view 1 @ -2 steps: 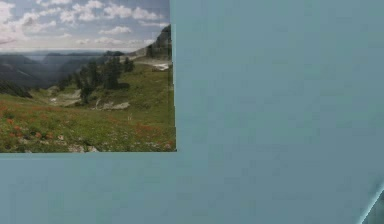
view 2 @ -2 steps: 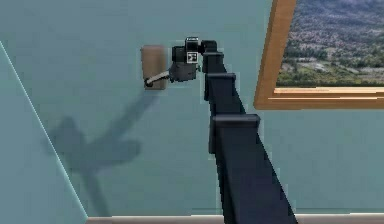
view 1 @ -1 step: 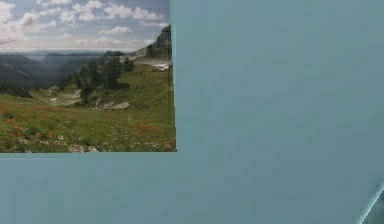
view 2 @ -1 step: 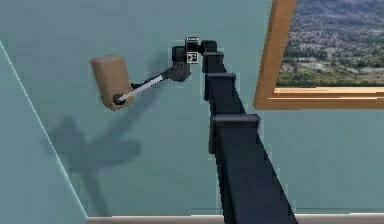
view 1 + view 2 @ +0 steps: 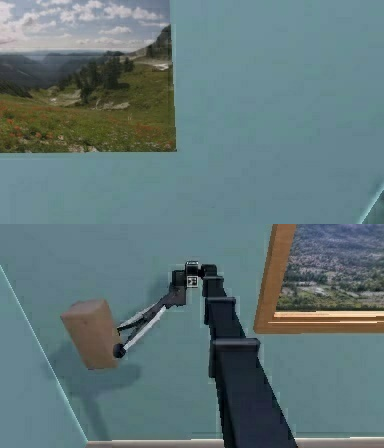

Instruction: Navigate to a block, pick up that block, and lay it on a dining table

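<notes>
Where the arm side view looks out, I see the arm reaching up toward a teal wall. The gripper at its far end holds the block, a tan block hanging at the fingers, clear of the floor, with the wall behind it. Two small white squares sit at the wrist, just right of the gripper's body. At that view's upper right, a picture in a wooden frame hangs on the same wall, near the arm but apart from it; it shows a hillside town. A wall corner runs down that view's left, near the block, and a pale strip of floor lies along the bottom edge. On the forward view, another stretch of teal wall stands straight across my way. At its upper left it carries an unframed landscape picture of meadow, mountains and cloudy sky. A thin pale edge crosses that view's lower right corner; I cannot tell what it is.
</notes>
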Robot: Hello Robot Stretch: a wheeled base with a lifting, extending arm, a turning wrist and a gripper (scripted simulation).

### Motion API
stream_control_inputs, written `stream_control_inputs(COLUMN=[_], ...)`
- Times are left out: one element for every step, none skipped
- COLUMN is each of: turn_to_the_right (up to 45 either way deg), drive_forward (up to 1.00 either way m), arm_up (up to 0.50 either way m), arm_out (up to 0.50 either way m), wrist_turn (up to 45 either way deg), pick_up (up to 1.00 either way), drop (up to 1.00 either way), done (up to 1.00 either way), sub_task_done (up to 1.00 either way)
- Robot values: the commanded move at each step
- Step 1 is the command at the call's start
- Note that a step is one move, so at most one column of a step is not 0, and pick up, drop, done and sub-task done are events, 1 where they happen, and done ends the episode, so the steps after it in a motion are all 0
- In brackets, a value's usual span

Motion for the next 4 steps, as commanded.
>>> stream_control_inputs(turn_to_the_right=[0.0,0.0,-45.0,-45.0], drive_forward=[0.00,0.00,0.00,0.00], arm_up=[0.00,0.00,0.00,0.00], arm_out=[0.00,-0.46,0.00,0.00], wrist_turn=[-12.0,0.0,0.0,0.0], pick_up=[0.00,0.00,0.00,0.00], drop=[0.00,0.00,0.00,0.00], done=[0.00,0.00,0.00,0.00], sub_task_done=[0.00,0.00,0.00,0.00])
